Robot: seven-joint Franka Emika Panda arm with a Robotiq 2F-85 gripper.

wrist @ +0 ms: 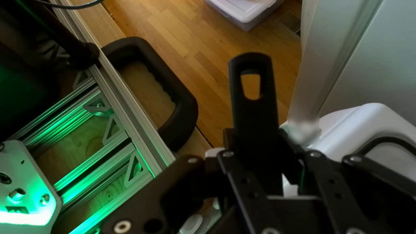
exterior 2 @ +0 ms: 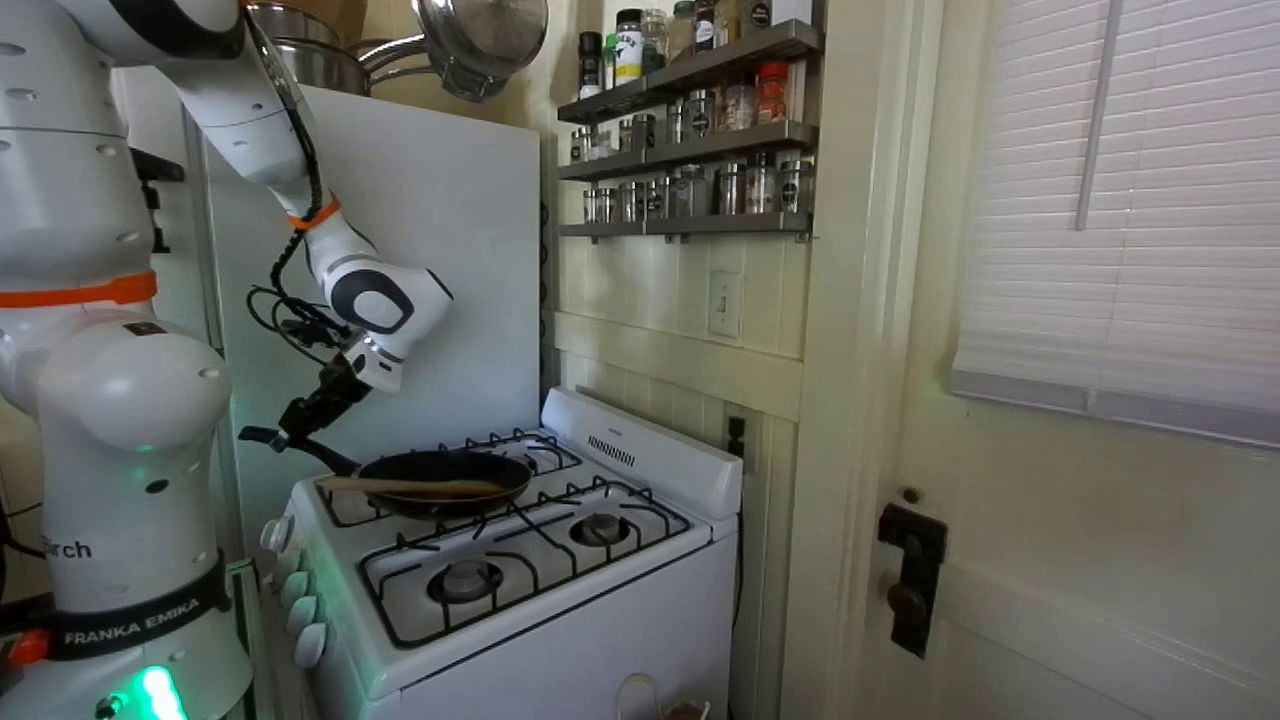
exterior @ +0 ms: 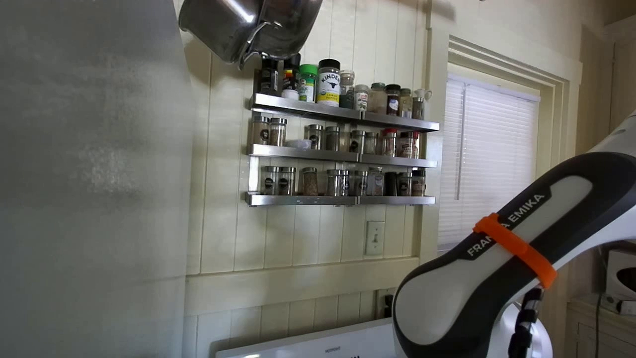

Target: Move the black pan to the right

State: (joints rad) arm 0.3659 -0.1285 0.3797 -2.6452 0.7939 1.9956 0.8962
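Note:
The black pan (exterior 2: 440, 507) sits on the back-left area of the stove grates in an exterior view; whether it rests fully on them is hard to tell. Its handle points toward the robot's base. My gripper (exterior 2: 292, 425) is at the handle, tilted downward. In the wrist view the pan handle (wrist: 253, 110), with a hole near its end, stands between the fingers. My gripper (wrist: 256, 138) appears shut on it, with a finger close on each side. The pan body is out of the wrist view, and the other exterior picture shows only the arm (exterior: 467, 293).
A wooden utensil (exterior 2: 440, 489) lies across the pan. The white stove (exterior 2: 560, 640) has knobs (exterior 2: 310, 645) at its front and a backguard (exterior 2: 640, 450). A fridge (exterior 2: 430, 200) stands beside it. Metal pots (exterior 2: 490, 40) and spice shelves (exterior 2: 690, 150) are above.

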